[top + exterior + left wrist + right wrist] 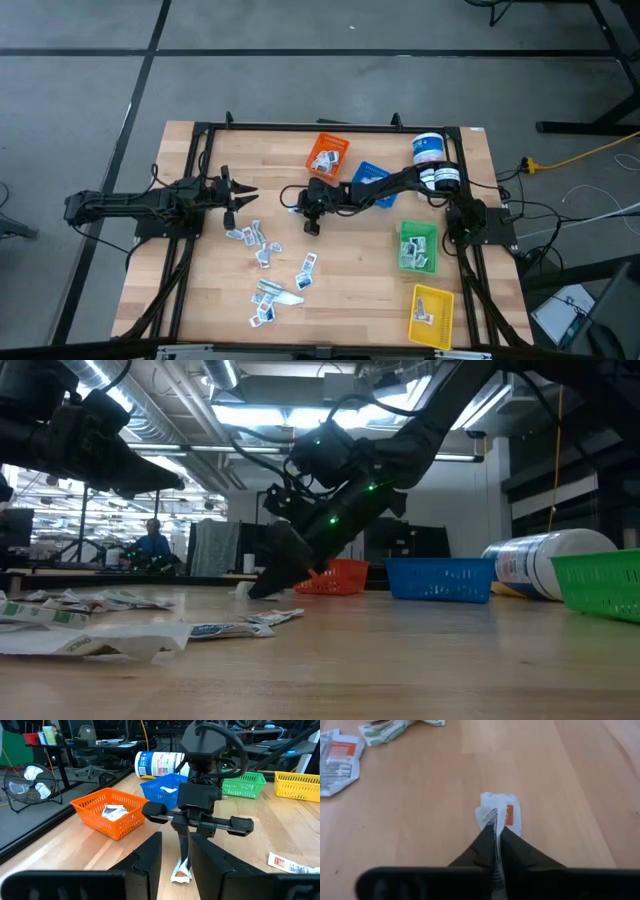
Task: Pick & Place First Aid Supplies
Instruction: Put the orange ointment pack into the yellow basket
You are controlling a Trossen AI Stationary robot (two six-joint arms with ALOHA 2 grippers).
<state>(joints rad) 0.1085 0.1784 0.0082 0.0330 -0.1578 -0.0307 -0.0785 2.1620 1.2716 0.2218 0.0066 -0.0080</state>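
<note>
We look down on a wooden surface (340,290) with two dark robot arms reaching in from either side. The right gripper (496,827) is lowered to the middle of the surface, its jaws clenched on the edge of a small white packet with an orange-red patch (502,812). That packet is still touching the wood, crumpled up between the fingertips (485,842). In the left wrist view we see the same packet (181,872) pinched beneath the right gripper's narrow fingers.

The left gripper (243,194) hovers above the left side of the surface, jaws spread apart and holding nothing, pointing toward the right gripper.

A loose scatter of more first aid packets (265,250) lies on the surface in front of the two grippers, running down toward the near edge.

Behind the right gripper we find an orange bin (327,155) with a packet inside, and beside it a blue bin (372,180), partly covered by the right arm. A white canister with a blue label (430,152) lies near the far right corner. A green bin (417,246) and a yellow bin (432,314), each holding packets, sit along the right side.
</note>
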